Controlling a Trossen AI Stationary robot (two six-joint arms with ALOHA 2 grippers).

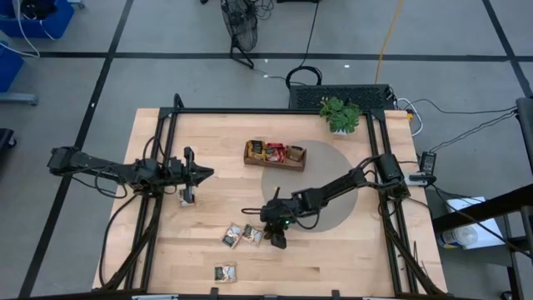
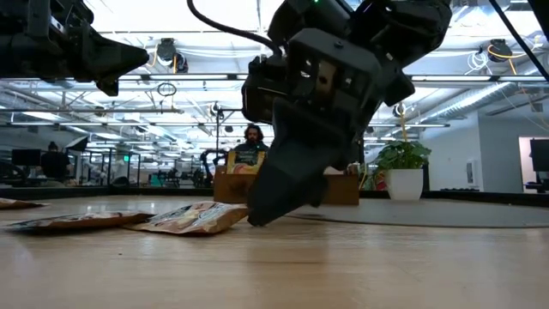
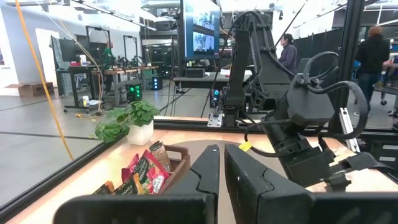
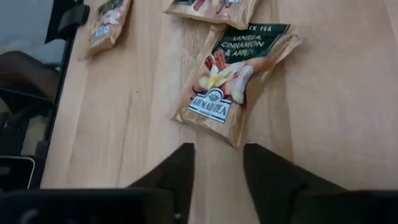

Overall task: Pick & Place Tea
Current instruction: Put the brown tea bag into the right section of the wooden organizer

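Observation:
Three tea sachets lie flat on the wooden table near its front edge: two side by side and one nearer the edge. My right gripper slants down just right of the pair, fingertips low over the table. In its wrist view the gripper stands open with only bare wood between the fingers. A gold vanilla-cinnamon-apple sachet lies just ahead of them. More tea stands in the brown wooden tray. My left gripper waits shut above the table's left half.
A potted green plant stands at the far edge behind the tray. A grey round mat lies under the right arm. In the low view the sachets lie left of the right gripper's fingers. People show in the room beyond.

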